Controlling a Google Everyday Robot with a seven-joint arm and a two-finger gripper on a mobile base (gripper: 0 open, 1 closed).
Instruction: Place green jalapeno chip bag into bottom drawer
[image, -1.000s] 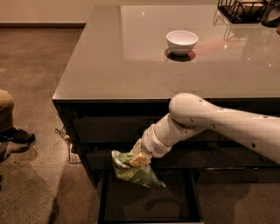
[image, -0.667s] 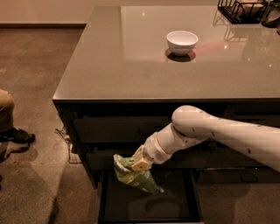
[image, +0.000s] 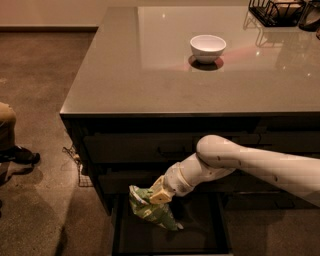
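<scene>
The green jalapeno chip bag (image: 151, 209) hangs crumpled from my gripper (image: 154, 197), which is shut on its top edge. The bag's lower end reaches down inside the open bottom drawer (image: 200, 235), near the drawer's left side, just above or touching its dark floor. My white arm (image: 240, 162) comes in from the right, bent at the elbow in front of the two upper drawer fronts (image: 150, 147).
A white bowl (image: 208, 48) stands on the grey counter (image: 125, 75). A black wire rack (image: 274, 11) sits at the counter's back right. A person's leg and shoe (image: 15, 150) are on the floor at the left.
My gripper has moved straight down with the bag, lowering it further into the open bottom drawer. The elbow has dropped too.
</scene>
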